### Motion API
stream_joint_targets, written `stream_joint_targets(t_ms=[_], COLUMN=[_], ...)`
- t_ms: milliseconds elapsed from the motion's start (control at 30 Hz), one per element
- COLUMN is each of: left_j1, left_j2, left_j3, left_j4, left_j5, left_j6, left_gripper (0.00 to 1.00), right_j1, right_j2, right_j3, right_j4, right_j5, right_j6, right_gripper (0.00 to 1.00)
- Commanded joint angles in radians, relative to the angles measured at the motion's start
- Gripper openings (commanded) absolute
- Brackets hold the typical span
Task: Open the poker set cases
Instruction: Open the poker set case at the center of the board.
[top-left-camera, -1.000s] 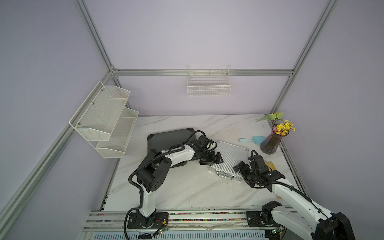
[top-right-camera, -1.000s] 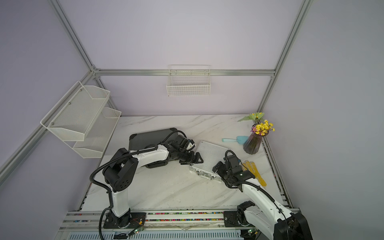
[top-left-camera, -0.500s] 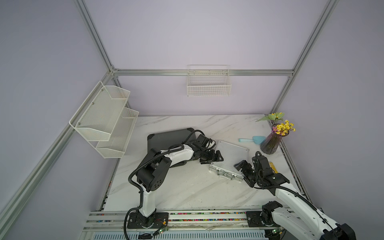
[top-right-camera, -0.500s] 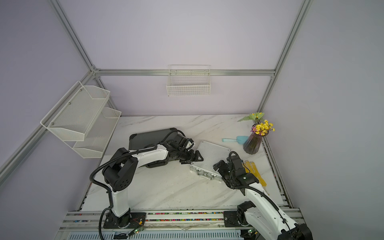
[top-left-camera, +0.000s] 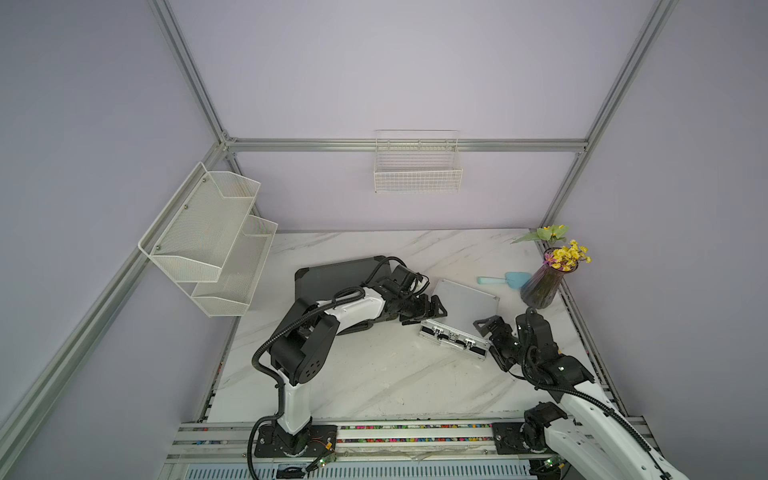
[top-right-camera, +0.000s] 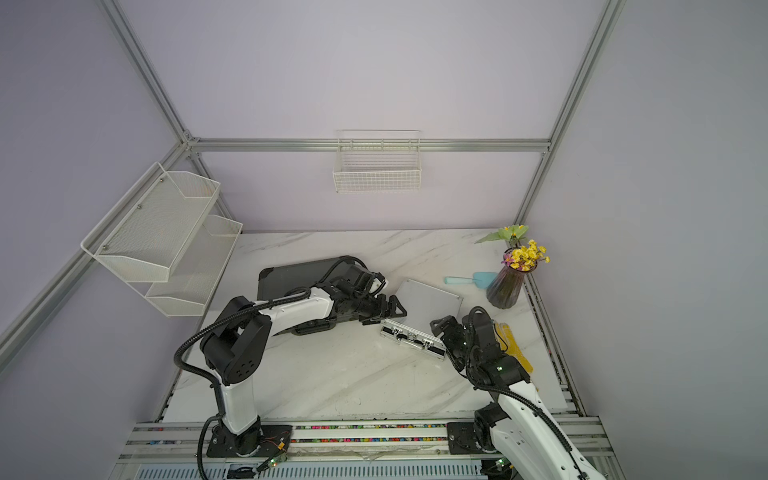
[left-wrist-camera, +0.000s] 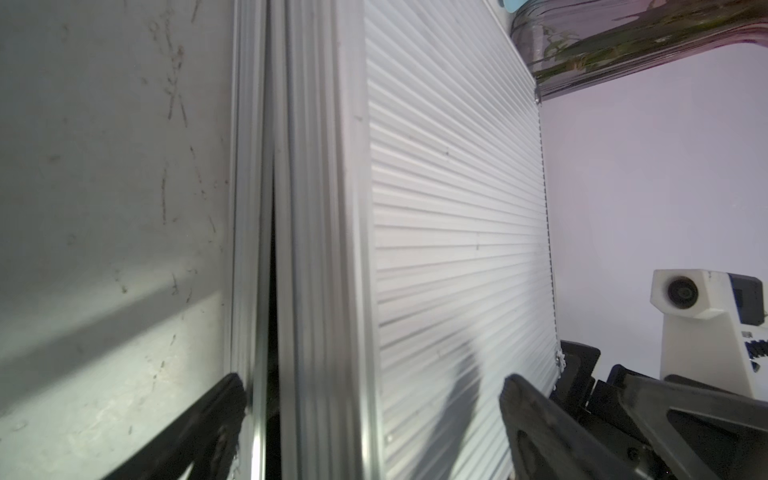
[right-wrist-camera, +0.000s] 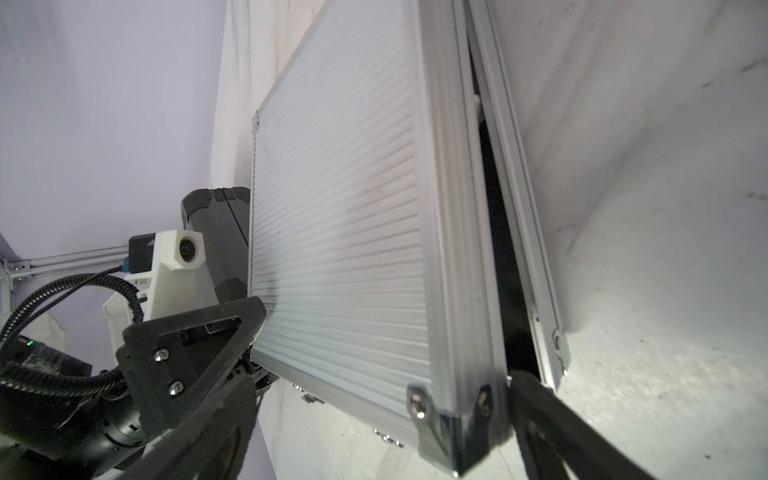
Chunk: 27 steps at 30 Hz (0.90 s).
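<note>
We had both sets of jaws spread wide and clamping nothing, one at each near corner of the silver case (top-left-camera: 465, 305), which lay on the table (top-left-camera: 374, 374) between them. Our left jaws straddled the lid's edge: one finger (left-wrist-camera: 208, 424) sat down by the seam and the other finger (left-wrist-camera: 536, 415) hung over the ribbed lid. Our right jaws stood much the same way, with one finger (right-wrist-camera: 552, 415) at the crack by the corner. The lid stood slightly ajar, and the crack was widest near the jaws and narrowed away from them. Inside we saw only black, so we could not tell what the case held. The dark grey case (top-left-camera: 336, 276) lay shut behind the left jaws, partly under the left arm (top-left-camera: 357, 307). Beyond the right jaws stood a vase (top-left-camera: 540, 289) holding yellow flowers (top-left-camera: 567, 255), with a blue scoop (top-left-camera: 513, 280) just beside it.
</note>
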<state>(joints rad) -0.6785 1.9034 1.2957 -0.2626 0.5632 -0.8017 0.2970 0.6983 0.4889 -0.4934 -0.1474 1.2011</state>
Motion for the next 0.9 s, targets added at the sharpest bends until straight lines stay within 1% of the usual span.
stream_joint_targets(t_ms=[0,167,300,500,733,867], left_j1=[-0.008,-0.003,0.007,0.016,0.023,0.038], left_j2=[-0.107,-0.116,-0.115,-0.124,-0.129,-0.157], left_j3=[0.038,0.063,0.046,-0.02,-0.107,-0.174], left_j4=[0.115,0.15,0.158,0.192,0.236,0.275], left_j5=[0.137,0.163,0.164,0.156,0.149,0.117], left_j6=[-0.042,-0.068,-0.069,-0.079,-0.083,-0.09], left_gripper=[0.96,0.96,0.96,0.96,0.97,0.98], right_j1=[0.002,0.002,0.001,0.001,0.001,0.001], right_j2=[-0.01,-0.016,-0.011,-0.028,-0.117,-0.129], right_j3=[0.071,0.105,0.092,0.041,-0.032,-0.075], right_j4=[0.12,0.164,0.19,0.233,0.216,0.222], right_j5=[-0.001,0.039,0.051,0.065,0.097,0.096], right_j6=[0.039,0.039,0.058,0.088,0.135,0.145], right_gripper=[0.97,0.97,0.97,0.97,0.97,0.97])
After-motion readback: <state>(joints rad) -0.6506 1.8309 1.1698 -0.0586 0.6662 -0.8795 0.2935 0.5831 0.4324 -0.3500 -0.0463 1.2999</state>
